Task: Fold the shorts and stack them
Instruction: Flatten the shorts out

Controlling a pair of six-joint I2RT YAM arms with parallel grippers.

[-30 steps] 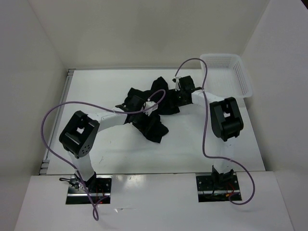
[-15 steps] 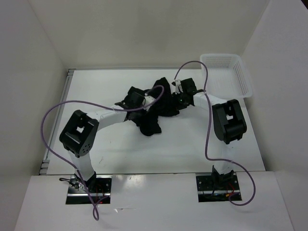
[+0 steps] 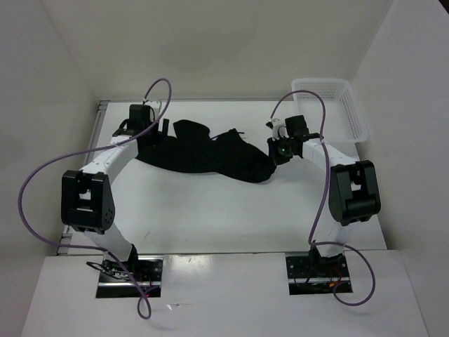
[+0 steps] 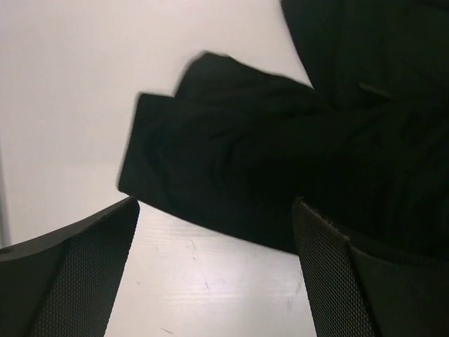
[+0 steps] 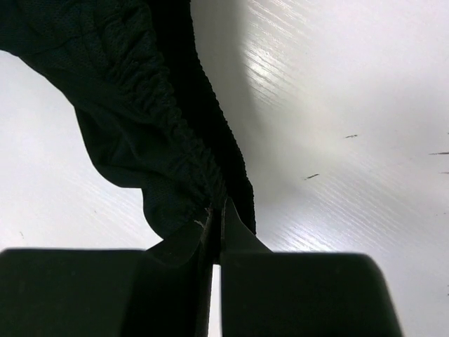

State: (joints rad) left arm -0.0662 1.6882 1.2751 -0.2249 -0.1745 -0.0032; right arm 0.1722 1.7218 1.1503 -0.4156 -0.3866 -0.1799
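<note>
Black soft fabric shorts (image 3: 210, 153) lie drawn out in a long, rumpled band across the far half of the white table (image 3: 210, 210), between the two arms. The right gripper (image 5: 216, 221) is pinched tight on the gathered elastic waistband at the band's right end, near the white plastic lattice basket (image 3: 356, 112) in the far right corner. At the left end, the left gripper (image 4: 216, 214) hangs with its fingers spread wide, a flat corner of the cloth lying just ahead of them.
</note>
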